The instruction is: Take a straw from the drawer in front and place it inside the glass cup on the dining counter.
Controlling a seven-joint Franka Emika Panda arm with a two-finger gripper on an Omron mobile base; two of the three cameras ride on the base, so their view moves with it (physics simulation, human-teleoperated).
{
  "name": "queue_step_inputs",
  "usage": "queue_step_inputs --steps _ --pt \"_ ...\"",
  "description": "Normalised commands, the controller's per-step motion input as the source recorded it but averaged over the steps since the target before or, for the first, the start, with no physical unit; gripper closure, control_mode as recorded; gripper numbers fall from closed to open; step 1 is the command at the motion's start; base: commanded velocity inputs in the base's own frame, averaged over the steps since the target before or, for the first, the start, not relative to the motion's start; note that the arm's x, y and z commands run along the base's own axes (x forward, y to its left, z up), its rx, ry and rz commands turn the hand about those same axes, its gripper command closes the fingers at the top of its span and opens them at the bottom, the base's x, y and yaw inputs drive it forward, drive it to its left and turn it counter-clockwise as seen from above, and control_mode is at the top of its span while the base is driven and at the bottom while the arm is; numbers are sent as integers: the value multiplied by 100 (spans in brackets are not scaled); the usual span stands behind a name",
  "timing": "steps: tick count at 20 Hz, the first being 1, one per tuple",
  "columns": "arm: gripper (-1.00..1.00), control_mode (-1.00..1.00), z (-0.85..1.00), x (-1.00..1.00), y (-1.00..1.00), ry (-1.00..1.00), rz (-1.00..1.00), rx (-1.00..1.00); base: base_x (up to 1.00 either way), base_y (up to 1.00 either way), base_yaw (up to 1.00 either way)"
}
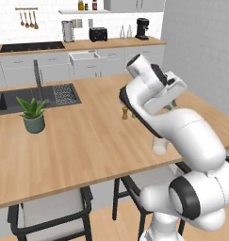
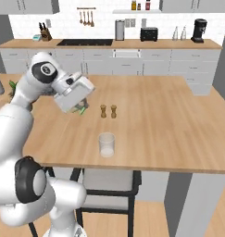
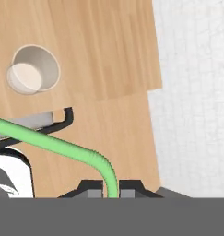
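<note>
Tool (image 3: 111, 192) pinching green straw (image 3: 62, 146), held above wood tabletop (image 3: 99, 55), glass cup (image 3: 32, 69) upright near tabletop edge

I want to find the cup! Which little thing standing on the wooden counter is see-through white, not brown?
The glass cup, alone near the counter's front edge. The two shakers behind it are brown.

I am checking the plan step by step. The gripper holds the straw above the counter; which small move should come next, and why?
Probably shift the gripper sideways until it is over the glass cup. In the hand view the jaws are shut on the green straw, while the cup's open mouth sits off to the upper left, not under the straw.
</note>
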Motion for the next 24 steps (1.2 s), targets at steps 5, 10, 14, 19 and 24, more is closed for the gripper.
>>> queue_step_inputs --steps 5,10,14,19,24 --pt "100 -100 -9 69 -2 7 0 -55 0 0 0" --pt "100 -100 -3 50 -19 15 10 -38 0 0 0" --pt "100 -100 -1 1 -19 16 16 -20 0 0 0" --pt "100 -100 -46 16 -7 28 13 -9 0 0 0" --pt "100 -100 -28 27 -33 18 6 -1 0 0 0"
